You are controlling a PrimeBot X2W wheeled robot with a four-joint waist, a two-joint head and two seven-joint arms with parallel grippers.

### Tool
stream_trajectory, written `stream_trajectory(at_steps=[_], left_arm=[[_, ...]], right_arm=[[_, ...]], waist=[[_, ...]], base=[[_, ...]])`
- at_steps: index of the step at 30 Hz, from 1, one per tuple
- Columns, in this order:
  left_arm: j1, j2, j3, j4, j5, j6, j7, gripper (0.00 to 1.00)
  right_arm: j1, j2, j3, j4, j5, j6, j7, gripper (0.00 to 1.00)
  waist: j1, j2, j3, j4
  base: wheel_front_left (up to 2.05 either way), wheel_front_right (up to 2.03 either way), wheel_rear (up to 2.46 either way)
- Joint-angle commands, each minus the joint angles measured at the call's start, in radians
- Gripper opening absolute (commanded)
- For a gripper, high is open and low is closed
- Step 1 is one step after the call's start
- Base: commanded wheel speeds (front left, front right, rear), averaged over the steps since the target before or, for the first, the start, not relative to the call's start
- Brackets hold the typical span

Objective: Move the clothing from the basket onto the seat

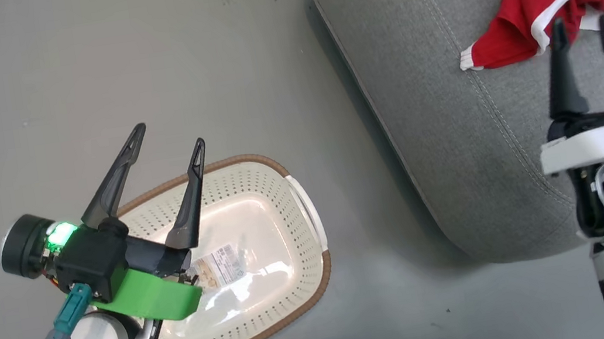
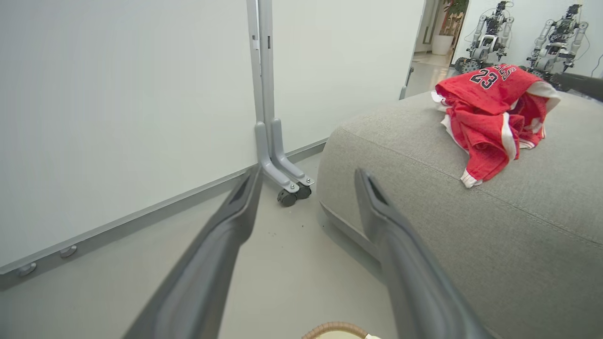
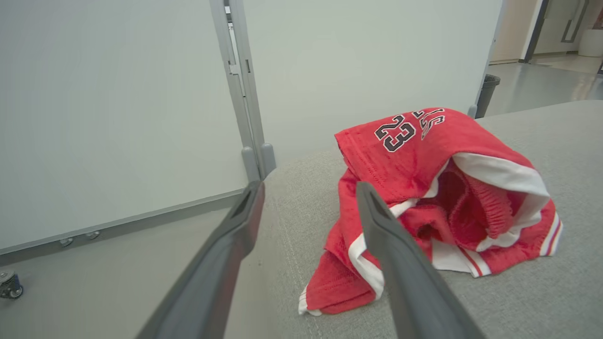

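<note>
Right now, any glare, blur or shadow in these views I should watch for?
Head view: white glare patches on the glossy bottom of the basket; the seat throws a soft shadow on the floor beside it. Left wrist view: the left gripper looms large and soft-edged, the clothing is sharp. Right wrist view: the right gripper is equally soft, the 23 reads clearly.

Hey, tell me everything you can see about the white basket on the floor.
The basket is a cream-white, rounded-rectangle plastic tub with perforated walls, a brown woven-look rim and a white side handle. It stands upright on the grey floor, left of the seat, apart from it. It holds nothing; a sticker shows on its glossy bottom. The left gripper hangs over it, jaws open.
</note>
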Motion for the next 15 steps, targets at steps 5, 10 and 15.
stream_trajectory(at_steps=[5, 10, 15], left_arm=[[0.045, -0.029, 0.029, 0.053, -0.027, 0.021, -0.039, 1.00], [0.072, -0.054, 0.065, 0.104, -0.035, 0.027, -0.055, 1.00], [0.100, -0.090, 0.135, 0.130, -0.027, 0.025, -0.056, 1.00]], right_arm=[[0.075, 0.009, 0.069, -0.055, -0.023, 0.000, -0.003, 1.00], [0.125, 0.012, 0.115, -0.085, -0.035, 0.000, 0.000, 1.00], [0.170, 0.015, 0.124, -0.119, -0.054, 0.000, 0.017, 1.00]], waist=[[0.0000, 0.0000, -0.088, 0.069], [0.0000, 0.0000, -0.130, 0.114], [0.0000, 0.0000, -0.173, 0.175]], base=[[0.00, 0.00, 0.00], [0.00, 0.00, 0.00], [0.00, 0.00, 0.00]])
